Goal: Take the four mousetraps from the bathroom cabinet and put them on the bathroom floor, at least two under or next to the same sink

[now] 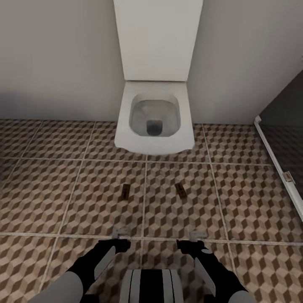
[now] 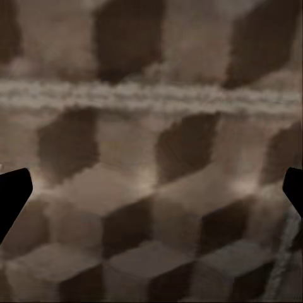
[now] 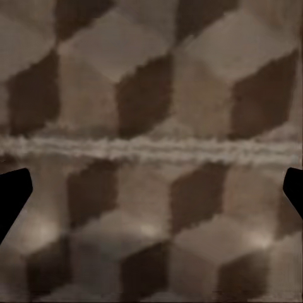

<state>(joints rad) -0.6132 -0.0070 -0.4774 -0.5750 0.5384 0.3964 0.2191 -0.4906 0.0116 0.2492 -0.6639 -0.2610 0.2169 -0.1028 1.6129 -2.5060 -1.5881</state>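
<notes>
Mousetraps, two small brown wooden boards, lie on the brown-and-beige cube-pattern tile floor before the white toilet, well ahead of both grippers. Left gripper and right gripper hang spread wide, empty, over bare tile.

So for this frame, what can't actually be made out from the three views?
- Mousetraps, head view: too small to show set or sprung.
- Other two traps, cabinet, sink: outside the frame edges.
- Left gripper, right gripper: fingertips cut by the wrist views' edges.
- Shower area: cropped at the edge.
</notes>
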